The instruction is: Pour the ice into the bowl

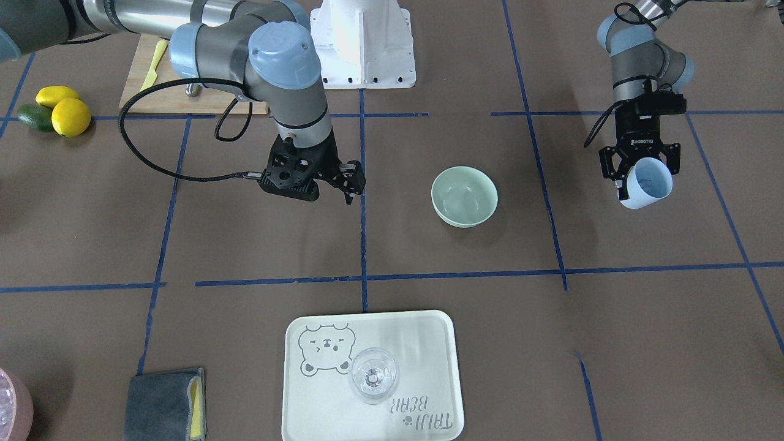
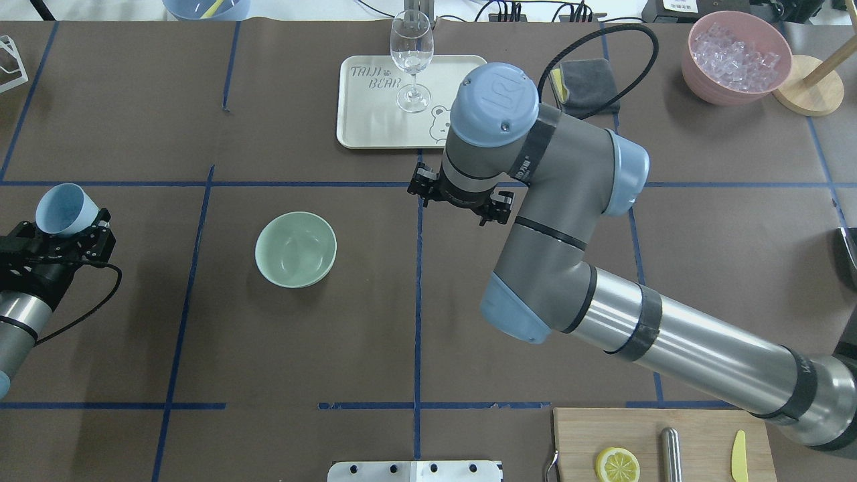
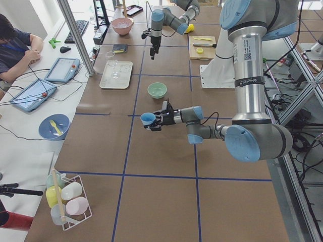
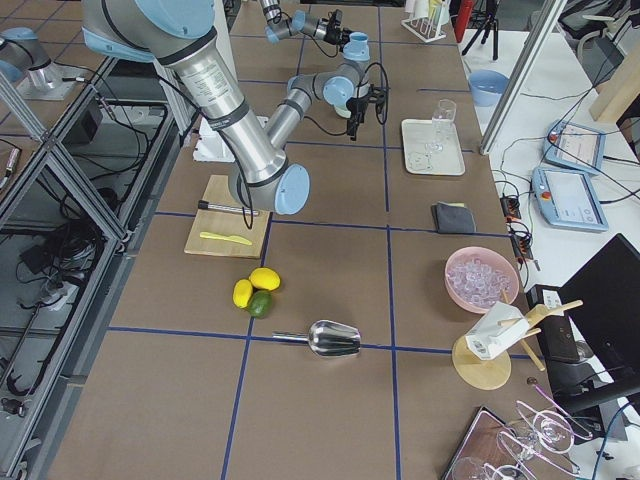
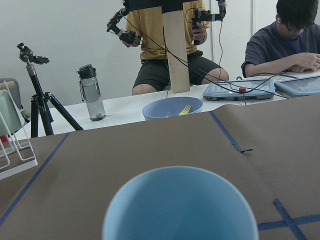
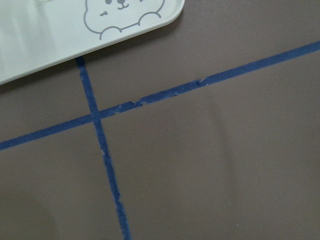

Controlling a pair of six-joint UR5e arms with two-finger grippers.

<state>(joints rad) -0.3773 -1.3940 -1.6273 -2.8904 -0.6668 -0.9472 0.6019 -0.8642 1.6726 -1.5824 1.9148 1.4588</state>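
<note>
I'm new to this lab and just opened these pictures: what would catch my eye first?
The left end effector grips a light blue cup, well to one side of the pale green bowl, which sits empty on the brown table. The bulky right arm reaches over the table's middle, near the bear tray with its wine glass.

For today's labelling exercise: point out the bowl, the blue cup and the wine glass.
bowl (image 2: pixel 295 249), overhead view, inner floor.
blue cup (image 2: pixel 61 209), overhead view, outer wall.
wine glass (image 2: pixel 411 59), overhead view, lower goblet.
</note>
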